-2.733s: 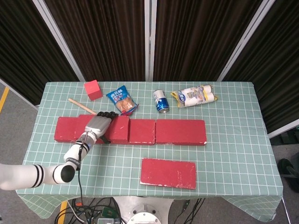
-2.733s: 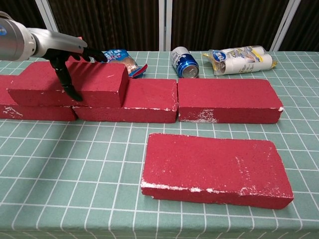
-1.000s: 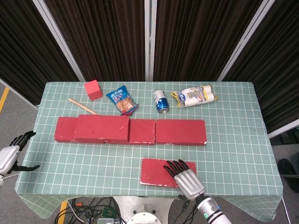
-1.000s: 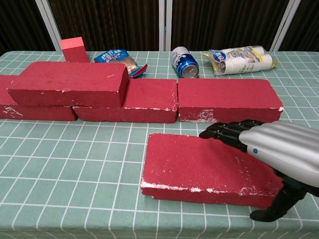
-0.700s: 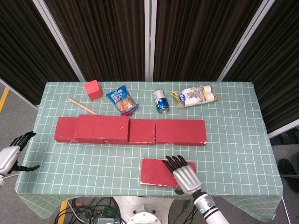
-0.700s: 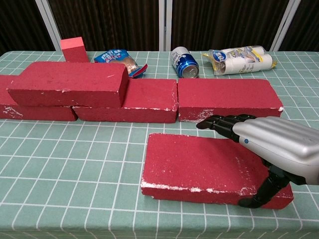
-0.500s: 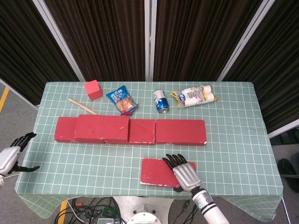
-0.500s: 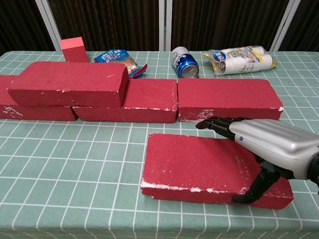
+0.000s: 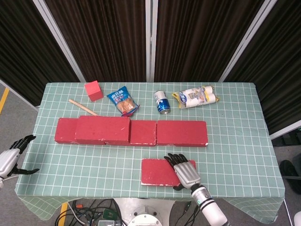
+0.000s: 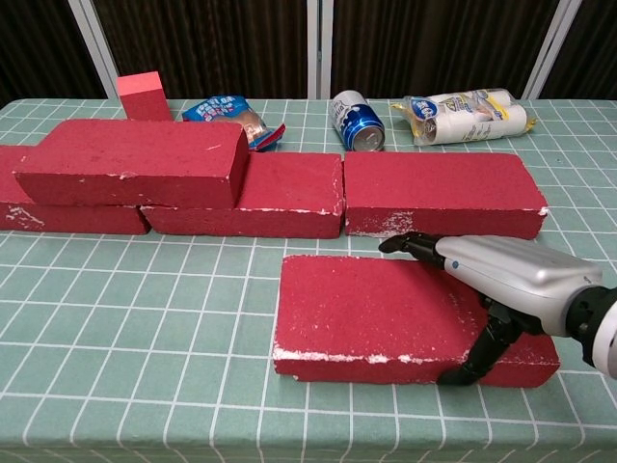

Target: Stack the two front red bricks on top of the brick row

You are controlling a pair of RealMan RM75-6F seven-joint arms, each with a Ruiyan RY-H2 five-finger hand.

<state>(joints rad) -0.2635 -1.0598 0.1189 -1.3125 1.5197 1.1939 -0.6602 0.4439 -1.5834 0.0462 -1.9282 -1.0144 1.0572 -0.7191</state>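
Observation:
A flat red brick [image 9: 157,172] [image 10: 357,309] lies alone near the table's front edge. My right hand [image 9: 182,171] [image 10: 487,273] spans its right part, with fingers over the far edge and the thumb on the near face. Behind it runs the row of red bricks [image 9: 181,133] [image 10: 439,191]. Another red brick [image 9: 102,129] [image 10: 130,159] is stacked on the row's left part. Off the table's left edge, my left hand [image 9: 11,160] hangs with spread fingers and holds nothing.
Along the back of the green checked table [image 9: 235,141] are a pink cube [image 9: 93,90], a blue snack bag [image 9: 122,101], a lying can [image 9: 162,102] and a pack of white rolls [image 9: 195,96]. A wooden stick [image 9: 82,107] lies behind the stacked brick.
My left hand let go of the stacked brick and withdrew off the left edge. My right hand came onto the front brick and lies open across it; the brick's right end has shifted slightly.

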